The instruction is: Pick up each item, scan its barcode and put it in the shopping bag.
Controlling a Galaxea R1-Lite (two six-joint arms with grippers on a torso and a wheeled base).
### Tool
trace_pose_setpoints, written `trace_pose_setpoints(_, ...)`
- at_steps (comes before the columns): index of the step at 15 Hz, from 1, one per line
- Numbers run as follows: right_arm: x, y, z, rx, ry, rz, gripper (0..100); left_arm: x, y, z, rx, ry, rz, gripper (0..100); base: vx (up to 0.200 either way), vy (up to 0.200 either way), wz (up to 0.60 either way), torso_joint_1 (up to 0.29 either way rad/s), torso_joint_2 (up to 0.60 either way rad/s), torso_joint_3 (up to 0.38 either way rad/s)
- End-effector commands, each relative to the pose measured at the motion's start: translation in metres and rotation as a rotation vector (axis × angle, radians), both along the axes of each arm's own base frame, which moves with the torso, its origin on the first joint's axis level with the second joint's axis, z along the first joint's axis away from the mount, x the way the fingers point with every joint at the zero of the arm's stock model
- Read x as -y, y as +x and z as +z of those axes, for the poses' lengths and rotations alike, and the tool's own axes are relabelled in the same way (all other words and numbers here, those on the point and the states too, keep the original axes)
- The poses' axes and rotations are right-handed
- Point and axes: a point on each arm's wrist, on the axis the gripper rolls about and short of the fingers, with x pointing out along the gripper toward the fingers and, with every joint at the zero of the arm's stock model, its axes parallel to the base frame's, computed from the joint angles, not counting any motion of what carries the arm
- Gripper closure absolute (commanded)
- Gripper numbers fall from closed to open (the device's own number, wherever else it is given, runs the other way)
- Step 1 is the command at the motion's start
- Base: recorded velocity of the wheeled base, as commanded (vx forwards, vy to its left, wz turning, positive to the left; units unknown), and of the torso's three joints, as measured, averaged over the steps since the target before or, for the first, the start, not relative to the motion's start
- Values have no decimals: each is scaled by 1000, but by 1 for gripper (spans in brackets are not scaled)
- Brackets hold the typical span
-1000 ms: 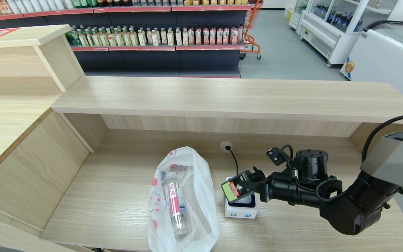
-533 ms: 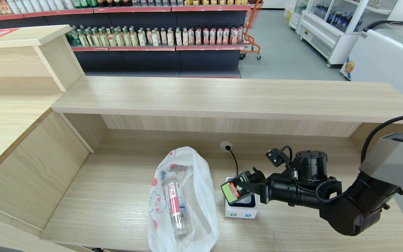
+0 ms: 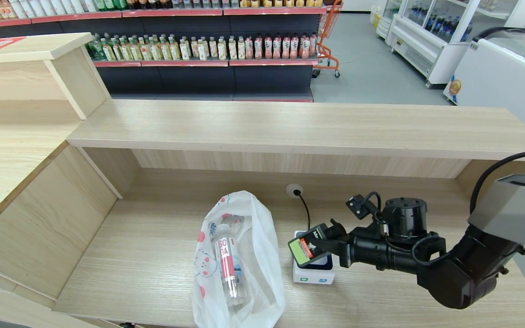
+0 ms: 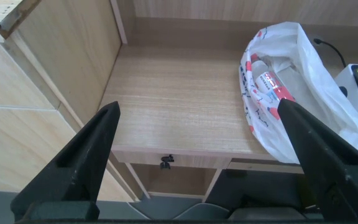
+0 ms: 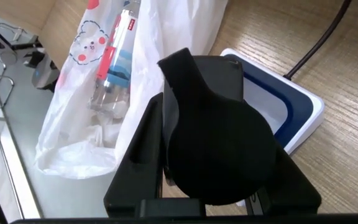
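Now a packet [image 3: 300, 248] is clenched in the right tool [image 3: 313, 239] above the scanner [image 3: 312, 276]; bagging in the bag [image 3: 267, 273] alongside is needed next.

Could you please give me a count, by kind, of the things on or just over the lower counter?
Shopping bag: 1
Bottle, lying inside the bag: 1
Scanner: 1
Green-faced pack, held over the scanner in the right gripper: 1
Total: 4
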Motion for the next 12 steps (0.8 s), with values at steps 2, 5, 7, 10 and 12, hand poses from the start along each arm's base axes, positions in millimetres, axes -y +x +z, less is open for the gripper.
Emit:
trace_pose_setpoints(2,1,-1,5,17,1,-11,100,0,0,0,-1,0,0,0,0,0,0,0,0,0)
trace_pose_setpoints(5,1,-5,30,81,32,-7,100,0,0,0,-1,1,0,0,0,0,0,0,0,0)
trace_pose_setpoints(7,-2,-17,56,177,38,12,100,0,0,0,-1,1,0,0,0,0,0,0,0,0)
trace_pose_setpoints(10,-5,-32,89,345,15,60,100,0,0,0,1,1,0,0,0,0,0,0,0,0)
trace_pose_setpoints(12,-9,-41,97,382,-1,93,100,0,0,0,1,1,0,0,0,100,0,1,6,1)
